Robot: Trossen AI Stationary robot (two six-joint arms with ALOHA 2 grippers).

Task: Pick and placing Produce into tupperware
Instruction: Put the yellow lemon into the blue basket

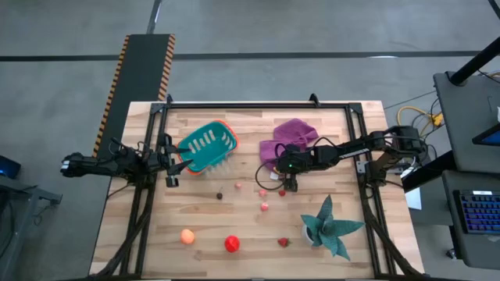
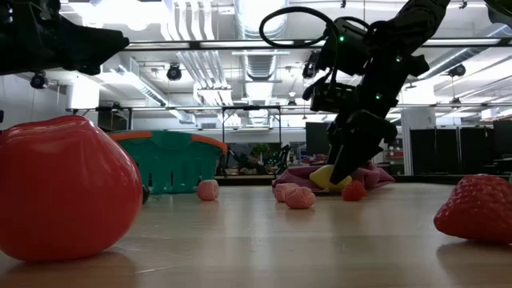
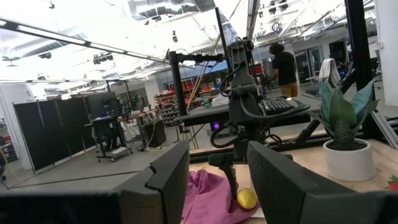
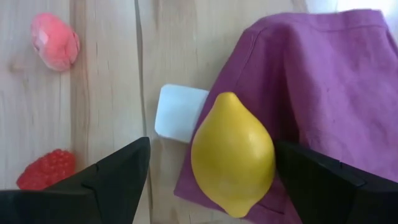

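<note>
Directly beneath my right gripper point(image 4: 208, 177) the yellow lemon point(image 4: 232, 154) is lying on the near edge of the purple cloth point(image 4: 317, 81), and I am hovering over it with my fingers spread wide, though not fully, holding nothing. Seen past my wrist, the lemon is sitting between my two fingers, one finger to each side of its belly, apart from both. Its long axis is running across the line that joins my fingers, with the pointed tip facing away from me toward a small white tag point(image 4: 179, 114) and the blunter end toward my wrist; closing would pinch it across its narrow width, I judge. From above, my right gripper point(image 1: 290, 184) is far nearer to this fruit than my left gripper point(image 1: 173, 160), which is waiting, partly open, at the teal basket point(image 1: 208, 145) across the table point(image 1: 258, 234), well apart from the lemon.
</note>
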